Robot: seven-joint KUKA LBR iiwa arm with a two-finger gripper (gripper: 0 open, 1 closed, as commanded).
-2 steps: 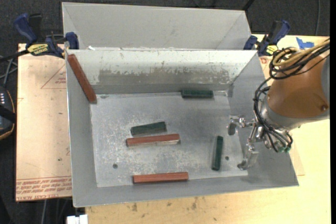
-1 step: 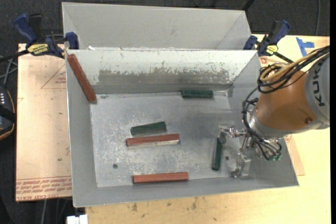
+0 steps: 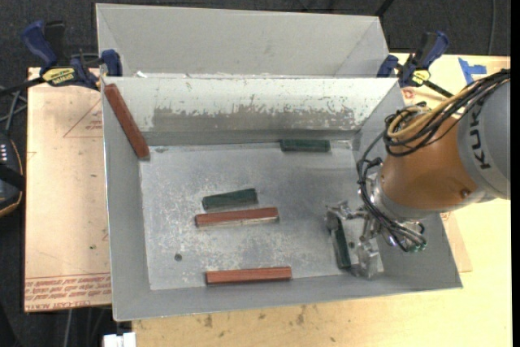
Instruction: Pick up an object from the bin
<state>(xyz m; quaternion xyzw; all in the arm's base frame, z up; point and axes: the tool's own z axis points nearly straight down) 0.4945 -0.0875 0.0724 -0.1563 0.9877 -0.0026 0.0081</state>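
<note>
The grey metal bin holds six flat bars, spread out singly across it. One red-brown bar leans aslant against the left wall near the back corner. A dark green bar lies along the foot of the back wall, right of the middle. On the middle of the floor a second dark green bar lies just behind a red-brown bar, the two nearly parallel and close together; whether they touch cannot be made out. Another red-brown bar lies along the front edge of the floor, well apart from that pair. The sixth, a short dark green bar, lies in the front right corner, running from front to back, and the gripper is down on the floor right beside it, on its right. The metal parts of the gripper crowd against this bar and cover part of its right edge, so whether the tool is open or closed, and whether it has hold of the bar, cannot be told. Above it the arm's orange cover and looped cables hide the bin's right wall and part of the floor.
</note>
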